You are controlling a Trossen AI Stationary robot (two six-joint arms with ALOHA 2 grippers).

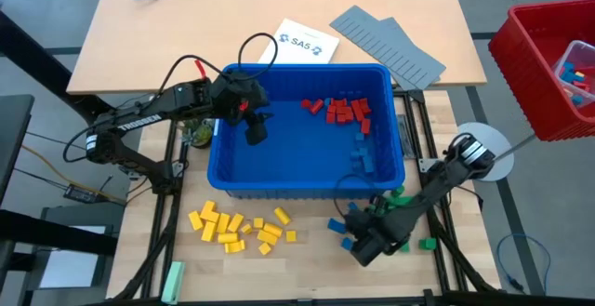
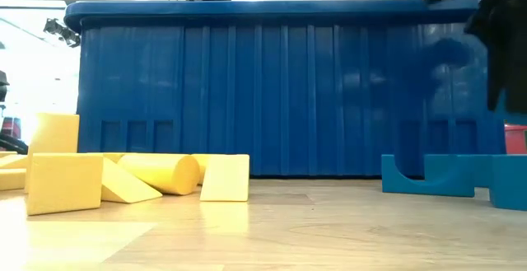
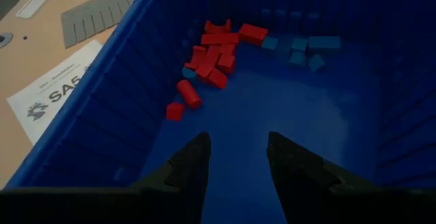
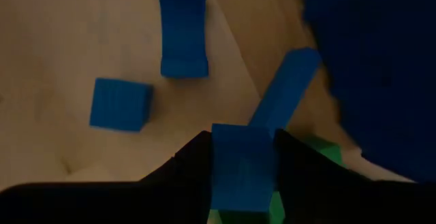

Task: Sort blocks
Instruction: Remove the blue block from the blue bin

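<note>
Blocks [image 1: 240, 229] look smooth, plastic: cubes, wedges, cylinders. We see the right gripper [image 4: 242, 157] clenched on a blue block [image 4: 240, 169]; the left gripper [image 3: 237, 157] hangs released above the ribbed bin [image 1: 279, 183].

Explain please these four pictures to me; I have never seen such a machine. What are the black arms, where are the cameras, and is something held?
It is a robot with two dark arms at a table, each ending in two-finger jaws. One camera looks straight down, one sits at table height, and one rides on each wrist.

A blue bin stands in the middle, with red blocks and some blue blocks inside. In front of it on the table lie a group of yellow blocks and, further right, blue and green blocks.

The left gripper hangs above the bin, jaws open, holding nothing. The right gripper is low over the table, and its wrist camera shows its jaws shut on a blue block.
</note>
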